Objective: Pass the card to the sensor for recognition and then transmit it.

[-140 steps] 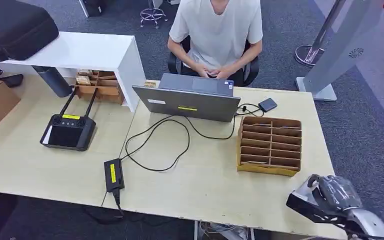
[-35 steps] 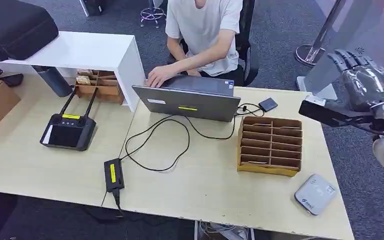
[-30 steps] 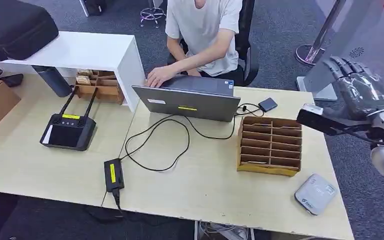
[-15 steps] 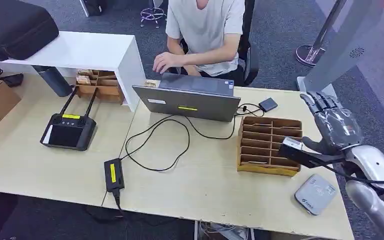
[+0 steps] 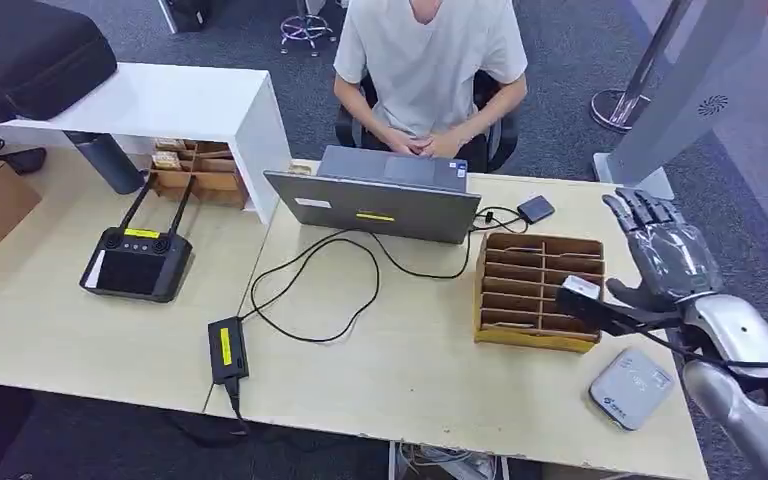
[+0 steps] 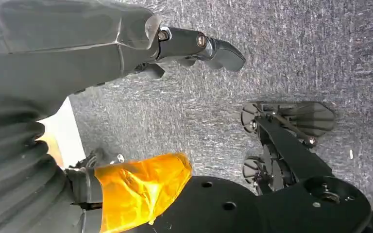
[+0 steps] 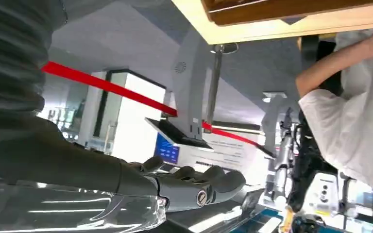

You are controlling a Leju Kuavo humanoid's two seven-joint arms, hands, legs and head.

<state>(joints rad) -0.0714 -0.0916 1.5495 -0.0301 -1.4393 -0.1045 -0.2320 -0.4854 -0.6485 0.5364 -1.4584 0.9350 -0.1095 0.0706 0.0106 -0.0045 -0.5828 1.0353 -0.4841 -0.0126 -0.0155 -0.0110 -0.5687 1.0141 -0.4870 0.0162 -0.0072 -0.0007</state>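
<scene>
Even, diffuse indoor light fills the head view, leaving only soft, short shadows under the laptop (image 5: pixel 380 205) and the white shelf (image 5: pixel 150 100), and the pale table (image 5: pixel 410 370) reads bright without glare. The right wrist view is backlit: windows and a lit screen blow out to white, and the right hand (image 7: pixel 126 189) sits dark with streaked highlights on its glossy cover. The left wrist view is sharp on the carpet, while the left hand (image 6: pixel 77 43) close to the lens looks soft and shadowed.

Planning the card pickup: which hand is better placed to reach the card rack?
The right hand: it hovers open just beside the card rack at the table's right end. The left hand hangs low over the floor.
</scene>
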